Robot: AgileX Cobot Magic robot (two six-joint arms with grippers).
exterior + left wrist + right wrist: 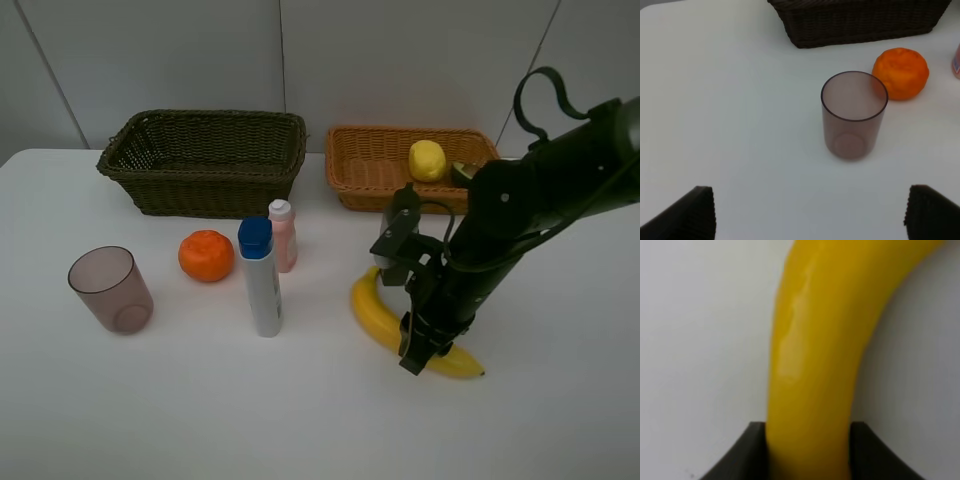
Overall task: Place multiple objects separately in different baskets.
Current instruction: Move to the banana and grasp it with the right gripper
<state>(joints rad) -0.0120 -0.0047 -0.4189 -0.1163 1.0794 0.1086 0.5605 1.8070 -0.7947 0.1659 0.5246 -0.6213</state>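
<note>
Yellow banana (372, 310), mauve cup (110, 290), olive-brown basket (200, 168), orange-tan basket (365, 198)

Desk (200, 420): you're looking at a smooth white top.
Wall (400, 60): pale grey panels behind it, thin seams.

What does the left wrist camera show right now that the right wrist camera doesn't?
Only the left wrist view shows the upright cup, the orange, part of the dark basket, and the left jaws spread wide with nothing between them. Only the right wrist view shows the banana, close up, with the right jaws shut against both its sides. Both views share only the white table.
</note>
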